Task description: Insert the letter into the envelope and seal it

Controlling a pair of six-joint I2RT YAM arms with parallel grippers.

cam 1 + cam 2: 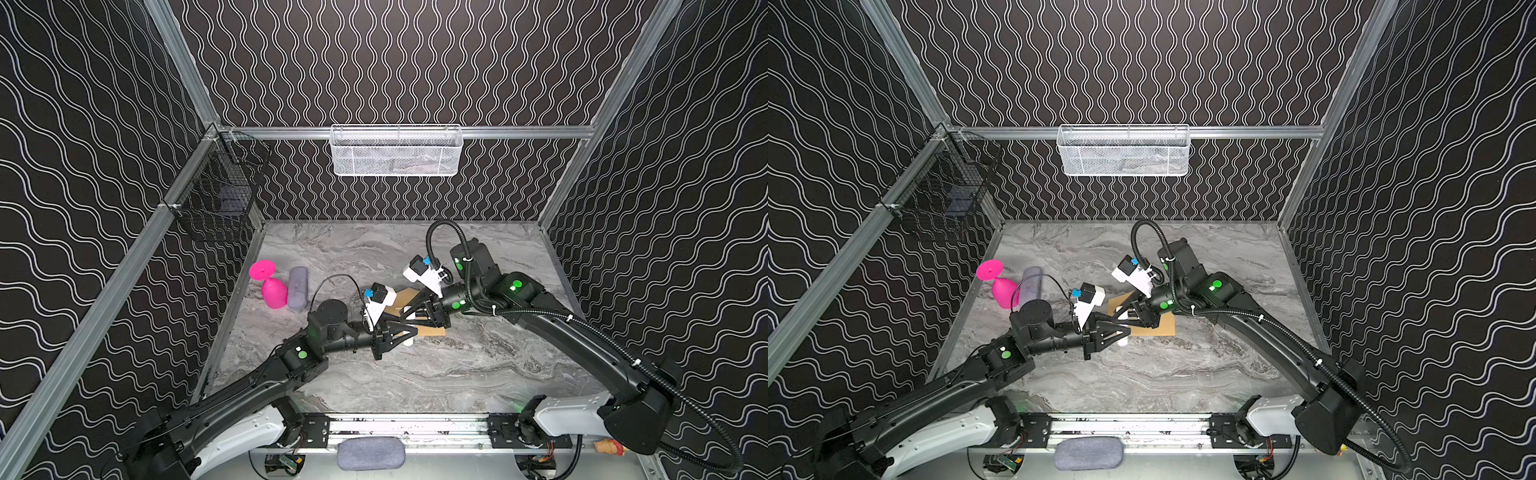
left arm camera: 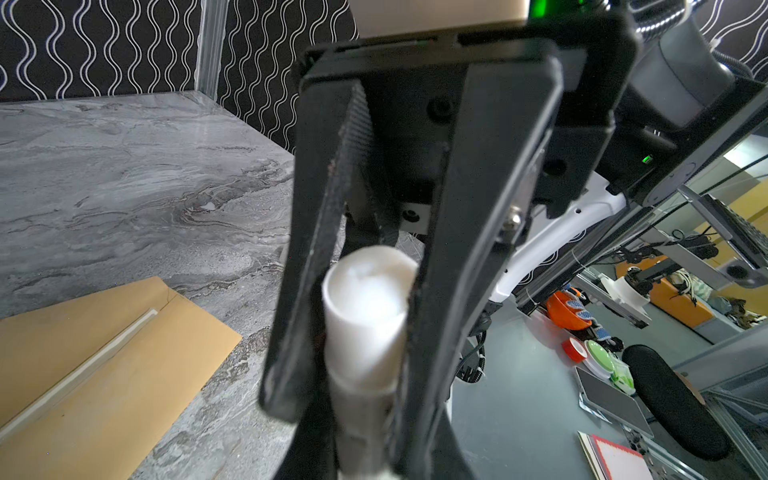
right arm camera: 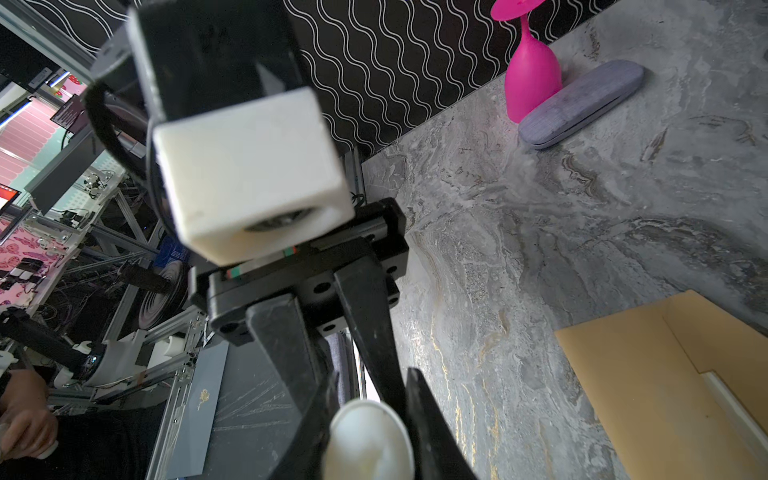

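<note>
White glue stick is held over the brown envelope, which lies flat on the marble worktop. Left claw clenched on glue stick. Right claw grips it too, tip to tip.

1. I see bare table along the near edge.
2. Far left, pink goblet and grey case block.
3. Left arm and right arm crowd the middle above the envelope.

Flat kraft-brown paper envelope matt, grey marble-patterned tabletop smooth with slight sheen, pink plastic goblet smooth, grey oblong cloth-covered case, white metal mesh basket.
</note>
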